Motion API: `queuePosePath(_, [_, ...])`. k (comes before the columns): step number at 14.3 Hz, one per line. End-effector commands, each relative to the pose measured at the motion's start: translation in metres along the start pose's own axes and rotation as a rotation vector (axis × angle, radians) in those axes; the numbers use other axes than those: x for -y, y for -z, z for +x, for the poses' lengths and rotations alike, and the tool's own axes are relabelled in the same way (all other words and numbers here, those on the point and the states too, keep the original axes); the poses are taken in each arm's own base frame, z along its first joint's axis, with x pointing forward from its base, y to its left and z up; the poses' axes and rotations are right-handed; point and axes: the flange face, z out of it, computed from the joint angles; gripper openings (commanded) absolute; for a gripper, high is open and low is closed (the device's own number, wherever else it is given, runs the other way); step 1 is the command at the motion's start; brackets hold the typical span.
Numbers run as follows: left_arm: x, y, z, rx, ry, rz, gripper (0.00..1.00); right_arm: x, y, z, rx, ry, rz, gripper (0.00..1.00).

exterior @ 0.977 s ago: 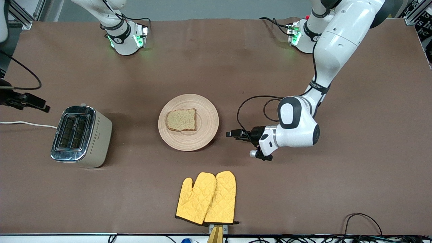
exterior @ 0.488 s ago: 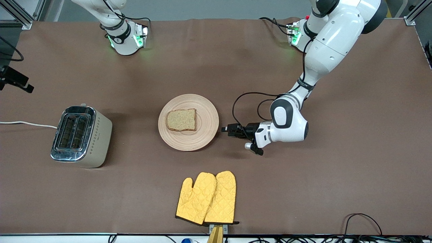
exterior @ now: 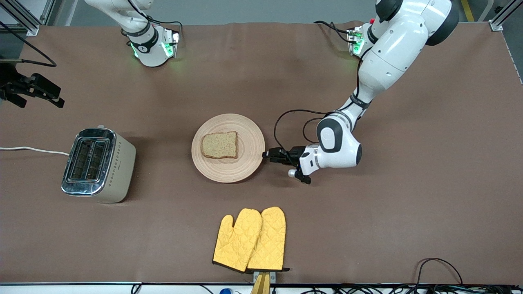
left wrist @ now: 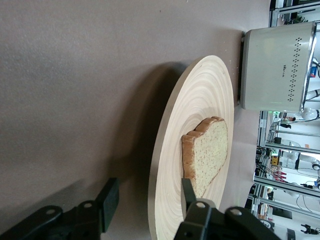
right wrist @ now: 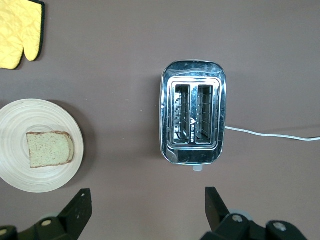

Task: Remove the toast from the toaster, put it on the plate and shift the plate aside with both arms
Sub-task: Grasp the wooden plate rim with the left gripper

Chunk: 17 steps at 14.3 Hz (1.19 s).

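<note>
toast already lies flat on the plate; both slots of the toaster show bare. you are in the last step: moving the plate aside.

left gripper is down at table level at the plate's rim, on the edge toward the left arm's end of the table. in the left wrist view its 2 fingers straddle the rim, 1 over the plate's top face close to the toast's crust, the other outside beneath the edge. a gap shows on both sides, so the jaws are apart and not yet gripping anything. plate sits flat on the table.

right gripper hangs high, jaws spread wide and empty, over the table just past the toaster toward the right arm's base; its wrist view looks straight down on toaster and plate. this arm waits.

next move, as i judge it: pinch the rim squarely, keep the upper finger off the bread, then drag the plate level so the slice does not slide. oven mitts lie well clear of the tool, nearer the front camera.
</note>
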Motion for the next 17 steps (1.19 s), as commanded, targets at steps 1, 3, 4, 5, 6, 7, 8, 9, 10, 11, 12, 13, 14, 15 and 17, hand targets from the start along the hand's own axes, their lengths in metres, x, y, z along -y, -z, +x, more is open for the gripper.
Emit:
queuePosePath(1, [-0.001, -0.010, -0.002, -0.029, 0.003, -0.009, 0.52, 0.000, 0.009, -0.003, -0.009, 0.003, -0.023, 1.00])
queuePosePath(3, [-0.003, -0.018, -0.006, -0.029, 0.011, -0.013, 0.51, -0.005, 0.009, -0.003, -0.009, -0.006, -0.018, 1.00])
queuePosePath(4, [-0.004, -0.019, -0.006, -0.029, 0.011, -0.012, 0.50, -0.004, 0.009, -0.003, -0.009, -0.004, -0.018, 1.00])
queuePosePath(5, [-0.004, -0.020, -0.007, -0.028, 0.011, -0.010, 0.50, -0.005, 0.009, -0.003, -0.008, -0.006, -0.018, 1.00])
queuePosePath(6, [-0.005, -0.023, -0.009, -0.023, 0.010, -0.010, 0.48, -0.005, 0.008, -0.003, -0.006, -0.006, -0.019, 1.00])
queuePosePath(7, [-0.007, -0.027, -0.012, -0.014, 0.005, -0.009, 0.46, -0.006, 0.008, -0.003, -0.006, -0.009, -0.018, 1.00])
queuePosePath(8, [-0.006, -0.028, -0.013, -0.016, 0.007, -0.003, 0.43, -0.006, 0.007, -0.002, -0.005, -0.009, -0.018, 1.00])
queuePosePath(9, [-0.005, -0.029, -0.014, -0.021, 0.006, 0.005, 0.42, -0.006, 0.007, -0.002, -0.003, -0.009, -0.019, 1.00])
queuePosePath(10, [-0.006, -0.031, -0.015, -0.020, 0.007, 0.005, 0.36, -0.007, 0.007, -0.003, -0.003, -0.010, -0.020, 1.00])
queuePosePath(11, [-0.007, -0.031, -0.015, -0.019, 0.013, 0.005, 0.29, -0.008, 0.006, -0.002, -0.002, -0.014, -0.025, 1.00])
queuePosePath(12, [-0.008, -0.034, -0.016, -0.015, 0.010, 0.005, 0.21, -0.011, 0.006, -0.003, 0.000, -0.018, -0.041, 1.00])
queuePosePath(13, [-0.008, -0.034, -0.016, -0.015, 0.009, 0.005, 0.15, -0.021, 0.005, -0.003, 0.005, -0.032, -0.048, 1.00])
queuePosePath(14, [-0.010, -0.032, -0.015, -0.020, 0.003, 0.006, 0.08, -0.036, 0.003, -0.003, 0.010, -0.059, -0.049, 1.00])
queuePosePath(15, [-0.014, -0.029, -0.013, -0.026, -0.006, 0.007, 0.04, -0.043, 0.003, -0.004, 0.014, -0.073, -0.049, 1.00])
queuePosePath(17, [-0.018, -0.023, -0.007, -0.044, -0.019, 0.015, 0.01, -0.057, 0.000, -0.006, 0.031, -0.098, -0.048, 1.00])
